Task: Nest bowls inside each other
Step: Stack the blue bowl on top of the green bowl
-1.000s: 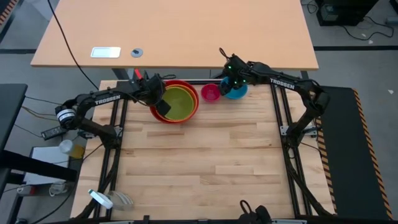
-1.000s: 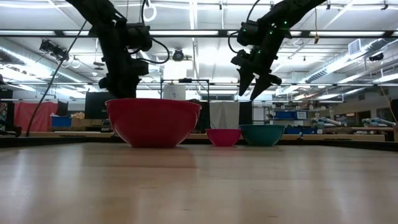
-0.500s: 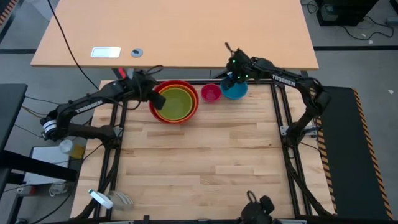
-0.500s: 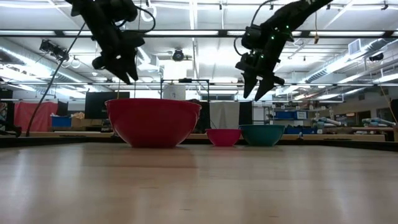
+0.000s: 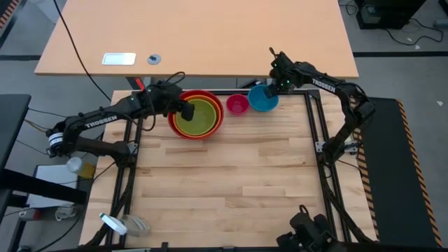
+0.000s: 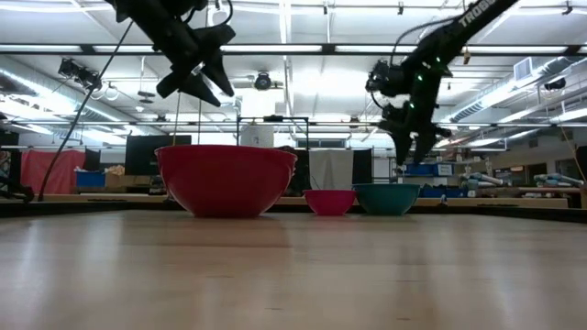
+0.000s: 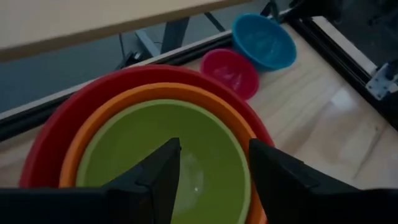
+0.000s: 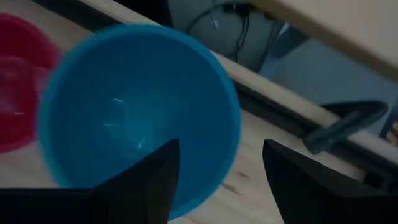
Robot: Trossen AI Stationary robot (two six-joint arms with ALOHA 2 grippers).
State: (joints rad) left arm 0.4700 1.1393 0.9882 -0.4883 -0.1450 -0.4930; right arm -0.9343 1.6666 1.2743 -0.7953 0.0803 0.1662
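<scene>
The red bowl point(image 5: 210, 96) stands at the table's far edge with the orange bowl point(image 7: 155, 93) and the yellow-green bowl point(image 5: 199, 116) nested inside it. To their right the small pink bowl point(image 5: 237, 105) and the blue bowl point(image 5: 262, 100) each stand alone on the wood. My left gripper point(image 5: 186, 110) hangs open above the left side of the nested bowls, well clear of them in the low view point(image 6: 206, 84). My right gripper point(image 5: 275, 87) is open above the blue bowl's far right rim point(image 8: 230, 118) and touches nothing.
A light wooden desk point(image 5: 210, 35) lies beyond the far edge, with a white device point(image 5: 119, 59) on it. Black frame rails point(image 5: 318, 133) run along both table sides. Bare wood point(image 5: 224, 182) fills the near half of the table.
My left gripper has risen out of the nested bowls, moved a little to the right, and tipped from pointing down to slanting. My right gripper has moved toward the table's right edge across the blue bowl and sunk a little. No bowl has moved.
</scene>
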